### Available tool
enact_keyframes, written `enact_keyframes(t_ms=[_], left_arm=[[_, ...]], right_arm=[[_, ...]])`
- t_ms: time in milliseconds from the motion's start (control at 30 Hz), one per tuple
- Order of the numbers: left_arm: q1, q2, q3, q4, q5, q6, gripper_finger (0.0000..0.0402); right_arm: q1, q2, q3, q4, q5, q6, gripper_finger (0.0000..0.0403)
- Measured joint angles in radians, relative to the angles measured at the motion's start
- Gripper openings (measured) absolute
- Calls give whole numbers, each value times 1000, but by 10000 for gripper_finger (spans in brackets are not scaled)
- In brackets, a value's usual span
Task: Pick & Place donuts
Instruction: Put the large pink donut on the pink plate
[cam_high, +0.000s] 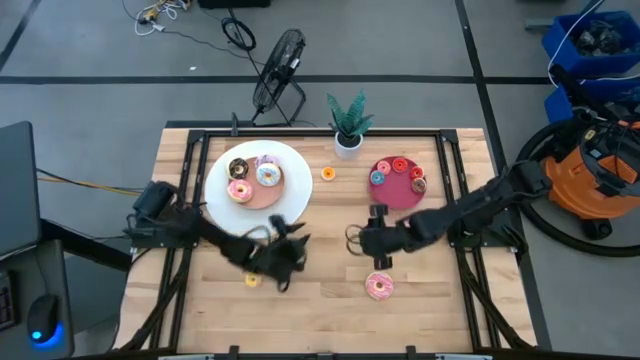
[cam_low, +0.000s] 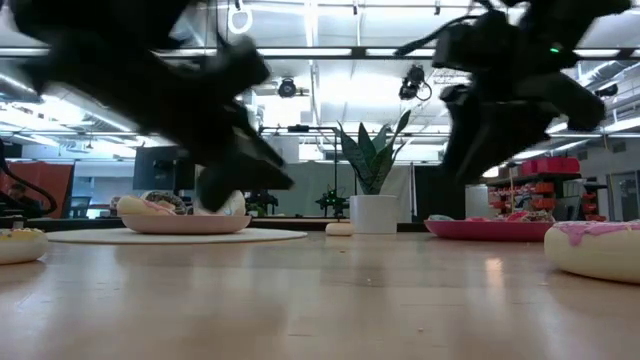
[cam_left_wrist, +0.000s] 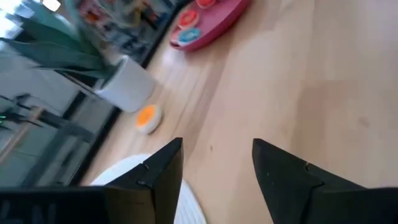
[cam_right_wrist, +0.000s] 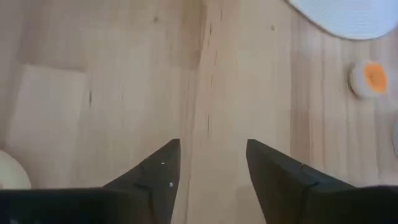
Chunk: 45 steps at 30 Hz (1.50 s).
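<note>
Wooden table (cam_high: 440, 310): both tools sit mid-table. In the low view the arms are dark blurs, so fingertips don't read there. Left tool (cam_high: 290, 262) is partly lost in its own dark bulk from above; its wrist view shows the fingers (cam_left_wrist: 163, 177) spread apart with nothing between them, only bare wood. Right tool (cam_high: 375, 262): same, fingers (cam_right_wrist: 155, 177) parted over bare wood, nothing held.

Donuts: four frosted ones on the white plate (cam_high: 292, 195), namely chocolate (cam_high: 238, 167), lavender, white with sprinkles (cam_high: 268, 176) and pink (cam_high: 239, 191); the plate is partly covered by the left arm at its near edge. Pink frosted donut (cam_high: 379, 286) lies alone on the table just near of the right tool, cut off at the low view's right edge. Small orange donut (cam_high: 328, 174) sits between the plate and the potted plant (cam_high: 349, 122). Tiny yellow one (cam_high: 252, 281) lies beside the left tool. Magenta dish (cam_high: 385, 192) holds several small rings; colours pink, blue, red and brown.

Near half of the table is mostly open wood.
</note>
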<state>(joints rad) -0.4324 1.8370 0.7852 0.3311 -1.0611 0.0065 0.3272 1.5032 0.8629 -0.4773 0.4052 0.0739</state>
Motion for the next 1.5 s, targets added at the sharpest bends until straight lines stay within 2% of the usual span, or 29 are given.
enact_keyframes(t_ms=[200,300,400,533,700,1000,1067,1300,1400,1500], left_arm=[[262,10,73,3,395,107,162],[359,9,104,10,481,210,155],[441,9,125,6,570,288,165],[539,9,133,11,756,287,196],[615,9,133,16,773,297,222],[643,17,133,61,849,323,206],[644,33,133,68,868,327,205],[636,82,131,91,873,353,204],[630,82,132,102,872,353,204],[617,82,132,124,872,360,204]], right_arm=[[151,-1,-70,39,124,236,158],[207,0,-109,71,180,332,145],[256,-1,-148,116,233,396,133],[305,0,-183,168,269,416,121],[325,0,-194,213,271,415,109],[324,0,-195,238,261,390,100],[328,0,-195,258,214,383,100],[324,0,-195,324,-85,381,111],[320,0,-193,320,-166,421,143],[320,0,-193,297,-169,432,194]])
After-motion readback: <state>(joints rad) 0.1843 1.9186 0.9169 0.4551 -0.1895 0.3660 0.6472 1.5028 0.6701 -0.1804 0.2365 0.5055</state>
